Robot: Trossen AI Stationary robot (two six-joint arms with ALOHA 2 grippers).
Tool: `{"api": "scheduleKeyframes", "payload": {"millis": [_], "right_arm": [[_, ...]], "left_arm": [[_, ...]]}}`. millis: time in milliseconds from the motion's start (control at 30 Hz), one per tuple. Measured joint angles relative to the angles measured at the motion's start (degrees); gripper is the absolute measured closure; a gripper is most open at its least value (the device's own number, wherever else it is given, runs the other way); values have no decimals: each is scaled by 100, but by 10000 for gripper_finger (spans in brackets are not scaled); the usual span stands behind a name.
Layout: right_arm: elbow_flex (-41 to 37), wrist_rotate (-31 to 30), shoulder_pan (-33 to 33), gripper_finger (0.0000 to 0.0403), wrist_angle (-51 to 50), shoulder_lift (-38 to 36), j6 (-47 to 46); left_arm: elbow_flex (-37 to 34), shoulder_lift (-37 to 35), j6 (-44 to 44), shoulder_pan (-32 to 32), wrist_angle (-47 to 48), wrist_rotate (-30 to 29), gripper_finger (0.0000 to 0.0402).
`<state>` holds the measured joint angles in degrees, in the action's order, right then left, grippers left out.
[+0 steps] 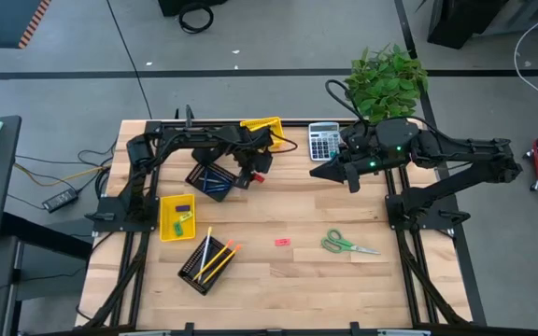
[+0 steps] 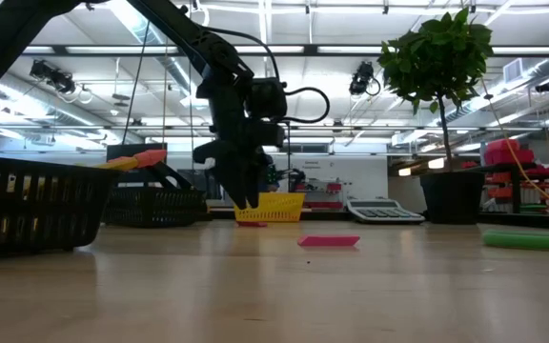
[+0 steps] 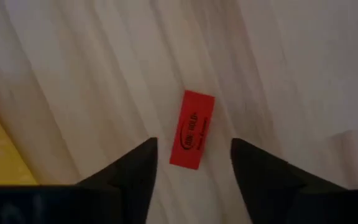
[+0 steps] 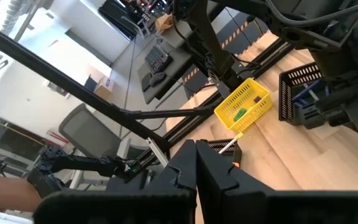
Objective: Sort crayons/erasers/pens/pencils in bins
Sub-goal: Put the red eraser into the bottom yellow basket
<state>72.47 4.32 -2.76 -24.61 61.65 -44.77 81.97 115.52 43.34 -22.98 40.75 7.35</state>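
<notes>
Left gripper [image 3: 191,165] is held spread over a red eraser [image 3: 192,129] lying flat on the wooden table [image 3: 278,74] between its fingers, untouched; right gripper [image 4: 194,165] is pressed together near the calculator [image 1: 323,141].

Bare wood round eraser [image 3: 192,129] — (bins [image 1: 219,179] near)
</notes>
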Motion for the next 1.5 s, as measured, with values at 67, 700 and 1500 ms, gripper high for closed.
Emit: {"api": "scheduleKeyframes", "payload": {"millis": [67,700,1500], "right_arm": [[1,0,0,394,-21,0,7],[0,0,0,394,-205,2,-20],[2,-2,0,394,-237,2,-284]], "left_arm": [[0,16,202,0,-37,2,172],[9,431,-53,66,-51,-278,189],[15,353,-424,232,-407,-296,313]]}}
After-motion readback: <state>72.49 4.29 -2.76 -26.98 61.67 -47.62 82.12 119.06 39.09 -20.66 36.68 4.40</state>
